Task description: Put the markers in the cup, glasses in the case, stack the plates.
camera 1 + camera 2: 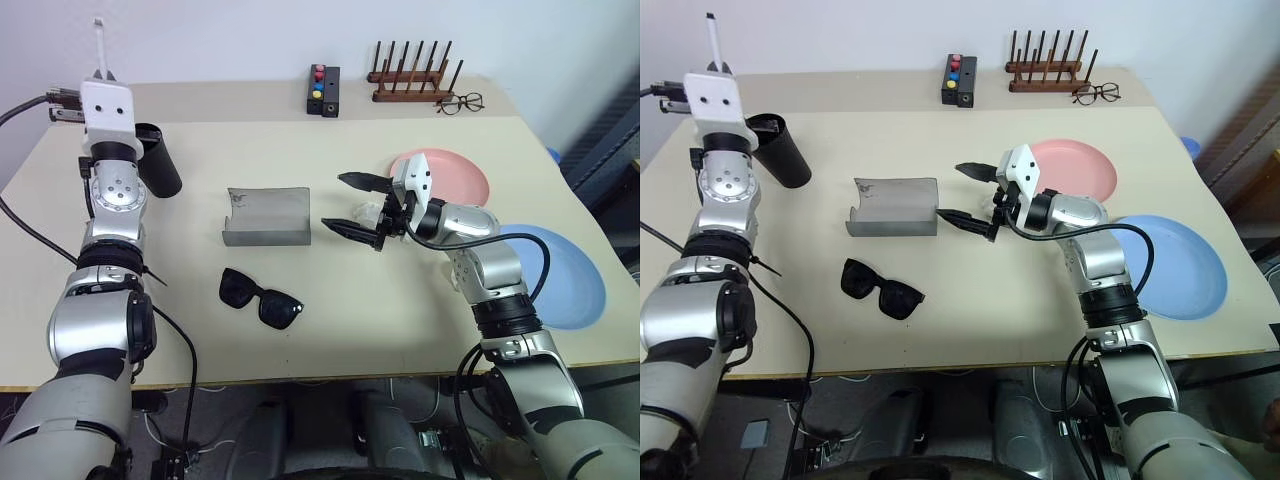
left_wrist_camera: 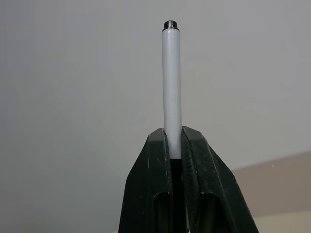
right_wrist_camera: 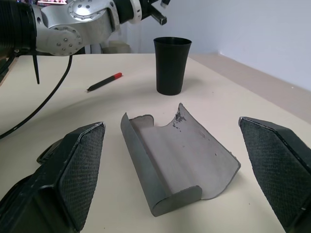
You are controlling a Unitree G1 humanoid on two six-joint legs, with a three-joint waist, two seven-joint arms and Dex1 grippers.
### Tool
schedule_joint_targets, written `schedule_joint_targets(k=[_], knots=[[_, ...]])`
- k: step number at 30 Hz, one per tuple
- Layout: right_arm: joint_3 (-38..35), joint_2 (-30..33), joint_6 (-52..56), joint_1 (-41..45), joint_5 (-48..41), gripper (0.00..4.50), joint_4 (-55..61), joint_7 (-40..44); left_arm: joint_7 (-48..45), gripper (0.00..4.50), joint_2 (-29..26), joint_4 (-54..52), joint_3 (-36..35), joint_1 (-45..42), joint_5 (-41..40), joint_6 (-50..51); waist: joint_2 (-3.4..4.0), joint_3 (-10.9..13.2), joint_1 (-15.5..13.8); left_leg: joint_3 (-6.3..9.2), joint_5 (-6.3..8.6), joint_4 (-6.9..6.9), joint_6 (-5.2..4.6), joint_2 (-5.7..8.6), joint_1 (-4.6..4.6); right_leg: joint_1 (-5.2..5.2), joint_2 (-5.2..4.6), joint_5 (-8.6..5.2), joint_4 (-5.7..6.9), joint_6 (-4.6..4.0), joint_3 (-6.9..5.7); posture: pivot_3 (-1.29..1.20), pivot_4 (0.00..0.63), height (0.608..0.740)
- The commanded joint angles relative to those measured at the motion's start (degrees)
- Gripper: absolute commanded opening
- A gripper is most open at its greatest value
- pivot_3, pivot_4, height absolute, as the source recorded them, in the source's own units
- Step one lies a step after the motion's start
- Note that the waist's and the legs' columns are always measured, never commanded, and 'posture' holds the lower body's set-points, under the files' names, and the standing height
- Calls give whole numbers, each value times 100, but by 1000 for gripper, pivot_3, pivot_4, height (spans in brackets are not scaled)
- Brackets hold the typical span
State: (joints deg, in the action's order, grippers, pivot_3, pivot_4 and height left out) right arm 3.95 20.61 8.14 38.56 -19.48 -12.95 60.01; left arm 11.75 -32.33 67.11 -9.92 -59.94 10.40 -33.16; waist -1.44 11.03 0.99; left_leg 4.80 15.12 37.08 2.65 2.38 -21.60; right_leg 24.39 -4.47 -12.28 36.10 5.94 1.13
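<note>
**White marker clamped in my left fingers, right hand spread wide by the case**

My left gripper [image 2: 173, 145] is clamped on the white marker [image 2: 171, 82], which stands straight up out of the fingers with its black tip on top; my wrist camera shows that pinch plainly, while from my head I see just the thin white stick above the wrist. My right gripper [image 1: 352, 205] has its fingers spread far apart, holding nothing, just beside the open grey case [image 1: 266, 215].

My right wrist view adds the second marker [image 3: 104, 82], dark with a red end, lying flat on the table [image 1: 400, 320] near the black cup [image 3: 172, 64], which stands upright there; from the head the cup is half hidden behind my left arm.

Counted: two markers, one cup, one case, one pair of black sunglasses [image 1: 261, 297] lying near the table's front edge, and two plates apart, pink [image 1: 460, 175] and blue [image 1: 570, 275]. Clear eyeglasses [image 1: 460, 103] lie at the far edge, seemingly beside a wooden rack [image 1: 412, 75].
</note>
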Motion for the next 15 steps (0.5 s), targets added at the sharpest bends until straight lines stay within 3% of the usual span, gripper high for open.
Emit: schedule_joint_targets(k=[1,15], knots=[[-114,21,-1,-20,-123,4500,320,-35,53,30,-80,88,-64,-186,-147,-135,0,0,2,0,0,0,0,0,0,0,0,0,0,0,0,0,150,740],[-158,103,105,-186,-176,4500,599,-179,120,30,-19,386,78,-334,-89,-72,-1,0,0,1,0,0,0,0,-1,0,0,0,0,1,-1,0,150,740]])
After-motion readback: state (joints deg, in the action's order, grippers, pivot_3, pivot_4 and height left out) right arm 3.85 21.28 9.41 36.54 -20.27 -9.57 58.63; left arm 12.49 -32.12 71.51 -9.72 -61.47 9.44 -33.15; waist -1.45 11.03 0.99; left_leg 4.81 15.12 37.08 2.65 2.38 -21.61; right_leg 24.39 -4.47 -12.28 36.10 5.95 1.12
